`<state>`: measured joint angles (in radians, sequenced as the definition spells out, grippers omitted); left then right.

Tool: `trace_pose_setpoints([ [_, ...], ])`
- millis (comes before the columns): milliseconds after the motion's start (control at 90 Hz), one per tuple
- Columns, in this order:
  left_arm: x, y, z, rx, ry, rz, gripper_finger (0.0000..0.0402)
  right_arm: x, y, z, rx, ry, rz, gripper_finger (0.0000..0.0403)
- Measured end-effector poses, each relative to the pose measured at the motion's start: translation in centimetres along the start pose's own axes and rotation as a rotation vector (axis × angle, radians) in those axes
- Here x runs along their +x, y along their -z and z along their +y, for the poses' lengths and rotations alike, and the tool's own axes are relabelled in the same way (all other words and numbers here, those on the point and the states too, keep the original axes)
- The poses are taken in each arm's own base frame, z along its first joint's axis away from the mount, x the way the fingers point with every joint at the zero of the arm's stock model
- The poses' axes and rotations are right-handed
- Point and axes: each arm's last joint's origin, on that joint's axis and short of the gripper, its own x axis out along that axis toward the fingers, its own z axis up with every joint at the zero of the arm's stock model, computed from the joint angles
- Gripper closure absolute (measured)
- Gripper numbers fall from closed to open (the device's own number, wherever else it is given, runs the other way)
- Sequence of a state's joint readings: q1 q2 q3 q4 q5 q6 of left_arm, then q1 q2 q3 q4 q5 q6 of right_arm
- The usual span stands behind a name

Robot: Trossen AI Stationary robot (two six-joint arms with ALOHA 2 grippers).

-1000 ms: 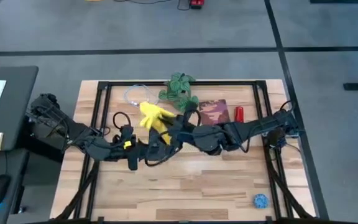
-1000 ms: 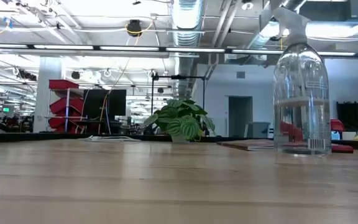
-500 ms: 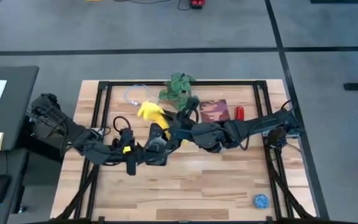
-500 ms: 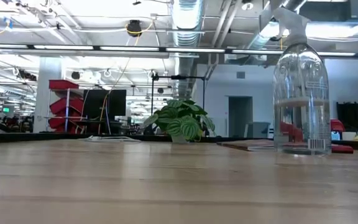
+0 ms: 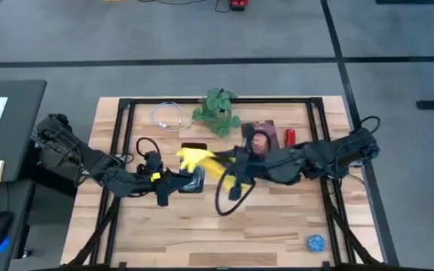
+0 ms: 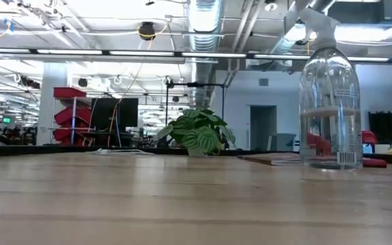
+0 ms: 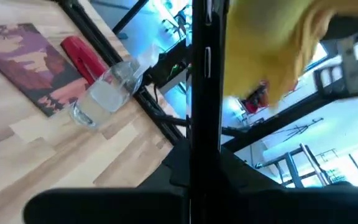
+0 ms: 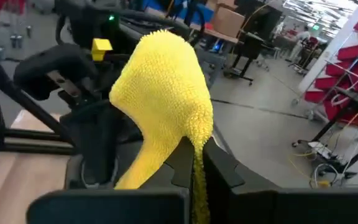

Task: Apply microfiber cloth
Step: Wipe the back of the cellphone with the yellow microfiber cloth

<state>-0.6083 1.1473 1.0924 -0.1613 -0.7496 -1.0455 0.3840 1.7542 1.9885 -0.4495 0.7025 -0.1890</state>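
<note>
Wood table [image 5: 277, 226] with black frame rails, grey floor around it. Left gripper [image 5: 189, 179] sits mid-table, fingers clamped on a black phone [image 7: 205, 74] held edge-on; in the left wrist view the phone stands as a thin dark slab between the fingers. Right gripper [image 5: 228, 167] is just beside it, fingers closed on the yellow cloth [image 5: 198, 159], which is bunched and hangs off the table between the two grippers, touching or just above the phone's upper side. In the right wrist view the cloth [image 8: 163, 106] fills the middle, draped over the fingertips, left arm behind it. Plant [image 5: 217, 109], glass bottle [image 5: 169, 116], picture card [image 5: 261, 134] and red object [image 5: 290, 138] sit along the far side. Blue ball [image 5: 316, 243] lies near the right front corner, well apart.
</note>
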Motion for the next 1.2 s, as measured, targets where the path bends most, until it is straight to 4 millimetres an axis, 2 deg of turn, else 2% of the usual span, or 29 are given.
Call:
trace_pose_setpoints([
  [122, 0.1, -0.3, -0.3, -0.003, 0.043, 0.004, 0.0399, 2.7, 1.1, 1.3, -0.014, 0.022, -0.001, 0.0403],
  [244, 0.2, -0.6, -0.4, 0.003, 0.054, -0.018, 0.0399, 4.3, 1.8, 1.3, 0.009, 0.042, 0.013, 0.0403],
  [356, 0.3, -0.5, -0.4, 0.02, 0.062, -0.017, 0.0399, 5.1, 2.5, 1.6, 0.067, -0.088, 0.038, 0.0403],
  [489, 0.3, -0.4, -0.4, 0.035, 0.065, -0.009, 0.0399, 4.9, 2.8, 2.4, 0.048, -0.163, 0.05, 0.0403],
  [633, 0.4, -0.5, -0.4, 0.03, 0.05, -0.036, 0.0399, 4.1, 2.8, 1.8, 0.047, 0.025, 0.096, 0.0403],
  [767, 0.4, -0.8, -0.5, 0.029, 0.042, -0.078, 0.0399, 3.2, 2.7, 1.1, 0.124, 0.036, 0.128, 0.0403],
  [867, 0.5, -0.9, -0.4, 0.043, 0.029, -0.092, 0.0399, 2.6, 3.1, 1.8, 0.136, 0.034, 0.165, 0.0403],
  [1078, 0.8, -1.3, -0.1, 0.045, 0.01, -0.112, 0.0399, 3.1, 3.8, 3.8, 0.137, 0.014, 0.184, 0.0403],
  [1200, 0.9, -1.5, 0.1, 0.049, -0.006, -0.125, 0.0399, 3.2, 3.9, 4.0, 0.145, 0.008, 0.186, 0.0403],
])
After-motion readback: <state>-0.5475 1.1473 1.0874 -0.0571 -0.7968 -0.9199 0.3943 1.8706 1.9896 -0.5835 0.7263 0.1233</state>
